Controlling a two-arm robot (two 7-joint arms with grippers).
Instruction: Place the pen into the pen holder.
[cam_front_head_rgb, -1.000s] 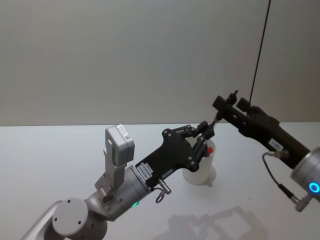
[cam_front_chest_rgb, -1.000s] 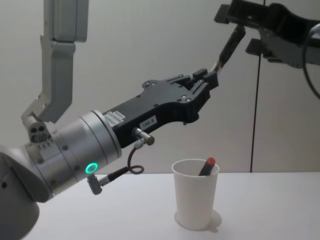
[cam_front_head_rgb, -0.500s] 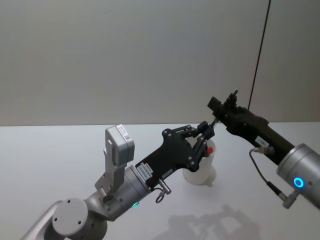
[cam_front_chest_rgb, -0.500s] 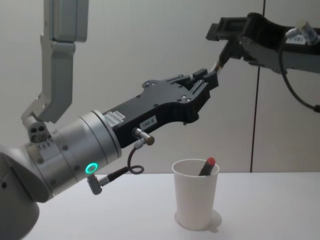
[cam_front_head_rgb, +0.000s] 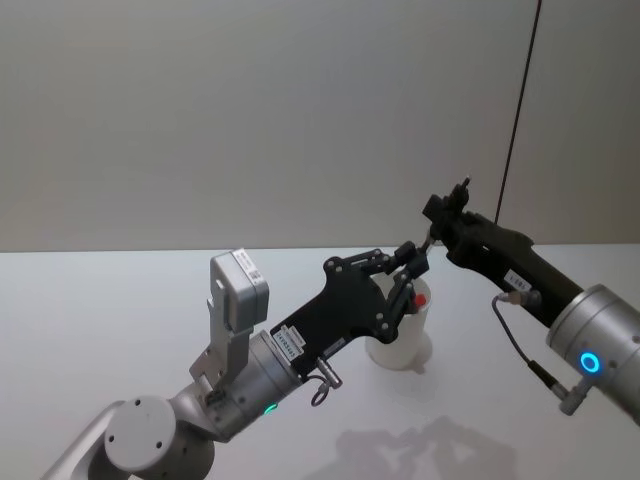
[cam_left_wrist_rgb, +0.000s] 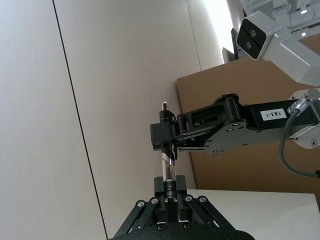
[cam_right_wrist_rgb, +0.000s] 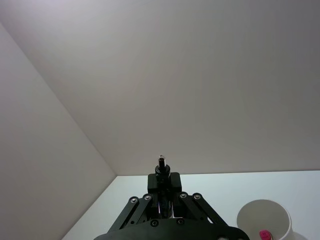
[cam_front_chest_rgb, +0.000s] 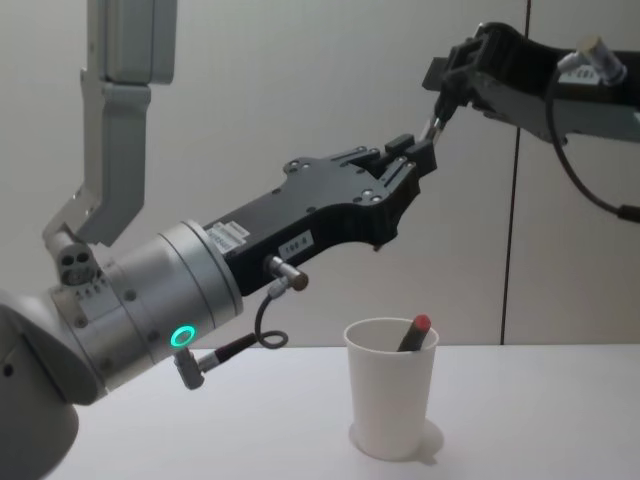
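Holding a thin pen (cam_left_wrist_rgb: 168, 170) in mid-air above the white pen holder (cam_front_chest_rgb: 392, 398), long axis slanting upward from the left claw (cam_front_chest_rgb: 412, 160) to the right claw (cam_front_chest_rgb: 447, 88). Pinching its lower end with the left claw, arm stretched forward and up; pinching its upper end with the right claw, arm reaching in from the right. Standing upright on the surface (cam_front_chest_rgb: 520, 420), the holder, keeping a red-tipped pen (cam_front_chest_rgb: 413, 333) leaning inside
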